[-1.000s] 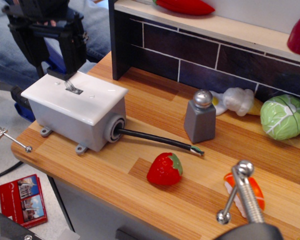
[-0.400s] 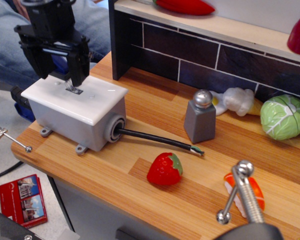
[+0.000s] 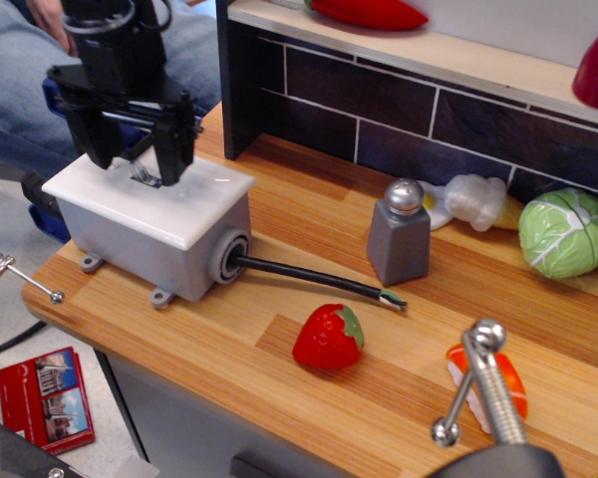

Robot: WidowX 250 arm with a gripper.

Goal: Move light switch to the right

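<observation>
The light switch [image 3: 146, 178] is a small silvery toggle lever in a white faceplate [image 3: 194, 204] on top of a grey box [image 3: 140, 249] at the left end of the wooden counter. A black cable [image 3: 309, 280] runs out of the box's right side. My black gripper [image 3: 142, 167] hangs over the faceplate, open, with one finger on each side of the lever. The left finger [image 3: 107, 149] is over the plate's left part and the right finger [image 3: 175, 159] is just right of the lever. Whether a finger touches the lever I cannot tell.
A grey salt shaker [image 3: 399, 234], a strawberry [image 3: 329, 339], a sushi piece [image 3: 486, 378], a cabbage [image 3: 566, 232] and a white toy [image 3: 473, 199] lie to the right. A dark tiled back wall [image 3: 379, 110] with a shelf stands behind. A metal clamp [image 3: 488, 388] juts up at the front right.
The gripper has moved to the right and down over the faceplate, so its fingers now straddle the lever. The box and the other objects have not moved.
</observation>
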